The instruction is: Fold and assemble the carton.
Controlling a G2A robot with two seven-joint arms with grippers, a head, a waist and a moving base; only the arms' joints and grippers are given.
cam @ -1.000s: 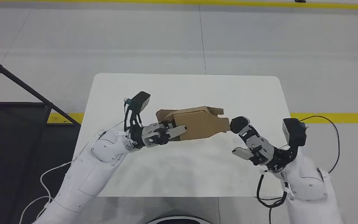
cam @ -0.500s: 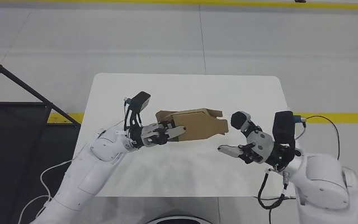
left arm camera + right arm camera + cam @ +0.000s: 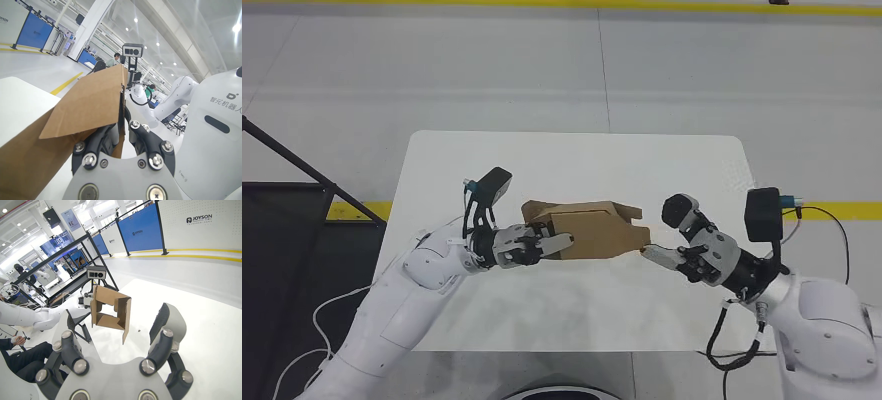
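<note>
While left gripper (image 3: pixel 542 243) pinches carton (image 3: pixel 594 230) wall over table (image 3: pixel 572 160), right gripper (image 3: pixel 660 232) sits just beside carton's open end, fingers (image 3: pixel 162 321) spread wide, gripping nothing; touching or not, unclear.

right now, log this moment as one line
left tool: shut on carton | right tool: open, facing carton's open end | carton: opened into tube, end flaps open

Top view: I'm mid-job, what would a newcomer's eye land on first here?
First the brown carton, opened into a hollow sleeve with loose flaps, over the middle of the white table. The left hand is shut on one end of it. The right hand is open and faces the carton's other, open end.
</note>
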